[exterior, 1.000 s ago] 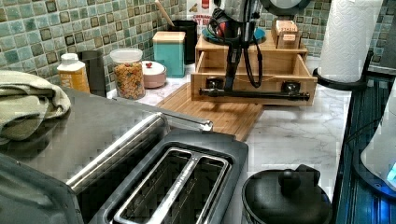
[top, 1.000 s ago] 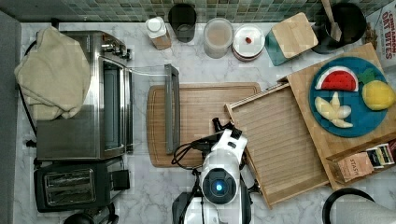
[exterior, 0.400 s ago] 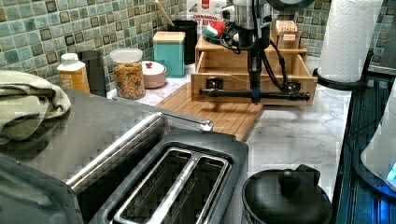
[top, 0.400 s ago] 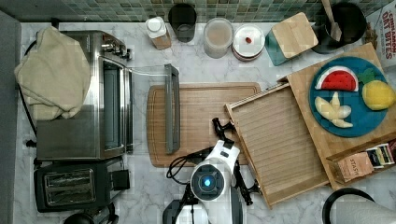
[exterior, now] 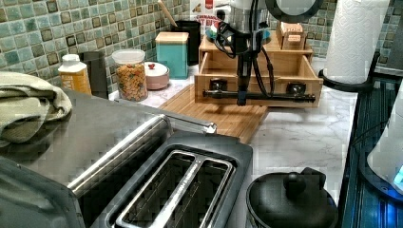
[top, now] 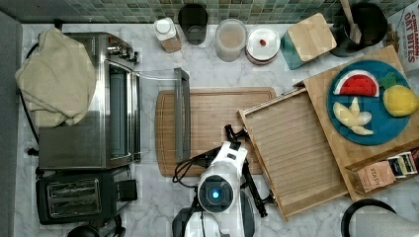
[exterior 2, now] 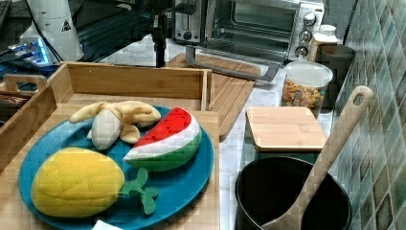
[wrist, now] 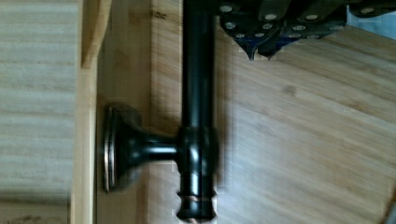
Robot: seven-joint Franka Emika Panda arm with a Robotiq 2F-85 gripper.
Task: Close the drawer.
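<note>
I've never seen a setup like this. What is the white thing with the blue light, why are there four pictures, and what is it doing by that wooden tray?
The white thing is a robot arm seen from above. Its gripper hangs at the black bar handle of a pulled-out wooden drawer, which it is meant to push shut. Whether the fingers grip the bar, I cannot tell.

The four pictures show one moment: one from overhead, two from opposite sides of the counter, and one from a camera on the arm's wrist, close to the handle.

On the marble counter lie a cutting board, a toaster oven with its door open, a toaster, jars, and a blue plate of plush fruit on top of the drawer's box.
</note>
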